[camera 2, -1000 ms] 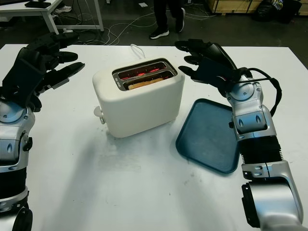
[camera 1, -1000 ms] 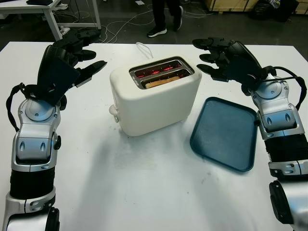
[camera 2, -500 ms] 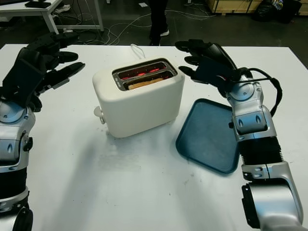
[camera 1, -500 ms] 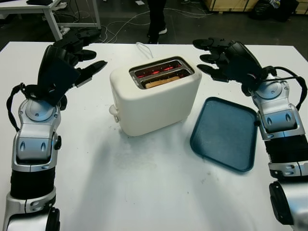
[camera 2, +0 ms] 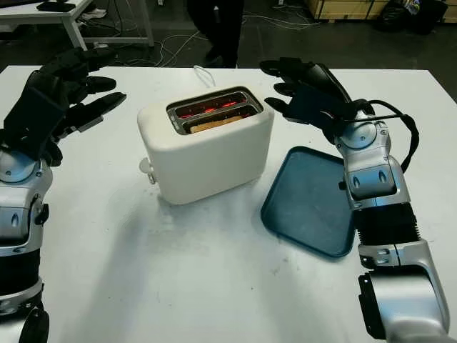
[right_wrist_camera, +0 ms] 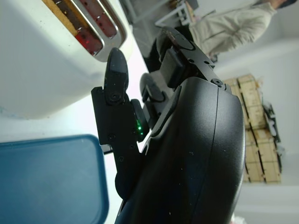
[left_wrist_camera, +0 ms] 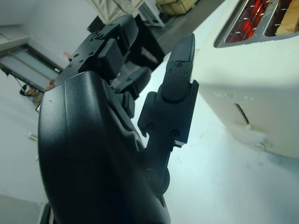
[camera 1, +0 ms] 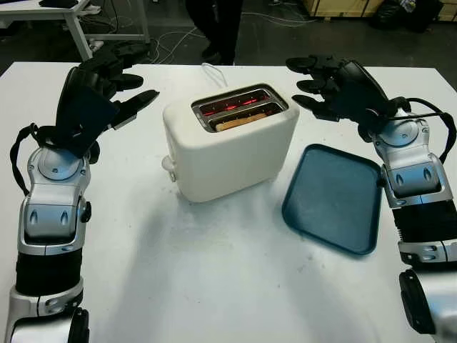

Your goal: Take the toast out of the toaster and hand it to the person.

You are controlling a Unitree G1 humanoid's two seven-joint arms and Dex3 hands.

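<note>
A cream toaster (camera 1: 228,146) stands mid-table, its two slots glowing red inside. A slice of toast (camera 1: 241,121) sits low in the nearer slot, only its top edge showing. My left hand (camera 1: 107,82) hovers open to the left of the toaster, a short gap away. My right hand (camera 1: 325,82) hovers open just right of the toaster's top, above the table's far side. A person (camera 1: 214,25) in dark trousers stands beyond the table's far edge, and shows in a light jacket (right_wrist_camera: 229,28) in the right wrist view.
A dark blue tray (camera 1: 332,196) lies flat to the right of the toaster, just left of my right forearm. The toaster's white cord (camera 1: 213,71) runs off the far edge. A white desk (camera 1: 78,18) stands on the floor at the back left.
The person behind the table has stepped to the left. Both hands have stayed where they were.
</note>
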